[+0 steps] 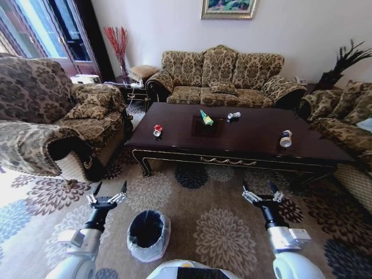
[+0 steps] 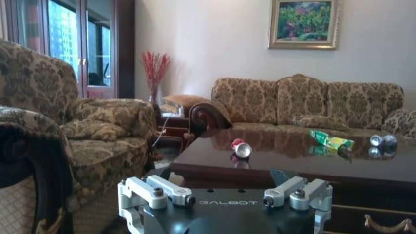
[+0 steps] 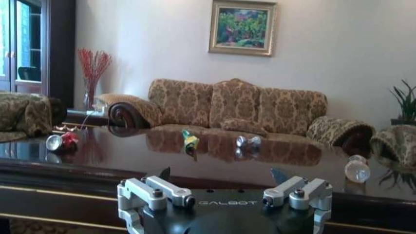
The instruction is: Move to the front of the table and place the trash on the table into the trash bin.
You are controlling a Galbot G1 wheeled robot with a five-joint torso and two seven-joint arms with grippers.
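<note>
A: Large patterned sofa (image 1: 224,78) behind the table (image 1: 244,142), matching armchair (image 1: 52,116) off the table's left end, another seat (image 1: 346,122) off its right end. Floral carpet (image 1: 215,221) spread under and in front of the table. Framed painting (image 1: 228,8) on the wall above the sofa, cut off by the top edge in the head view.

B: And on the table itself?

A: Glossy dark top, mirror-like in the wrist views. Red-and-white can (image 1: 157,130) lying near the table's left front corner. Green wrapper (image 1: 206,118) around the table's middle, toward the sofa side. Small silvery crushed can just right of the wrapper. Beige-and-white crushed can toward the table's right end.

B: Trash bin?

A: On the carpet in front of the table, well apart from it, nearer the left arm: trash bin (image 1: 148,233), black with a whitish liner bunched around it.

B: Grippers?

A: Left gripper (image 1: 108,193) raised over the carpet in front of the table's left corner, fingers spread wide, holding nothing. Right gripper (image 1: 260,190) in front of the table's right half, likewise spread wide and holding nothing.

B: Anything hard to make out?

A: Labels on the cans too small to read. Table's front legs partly hidden in shadow.
</note>
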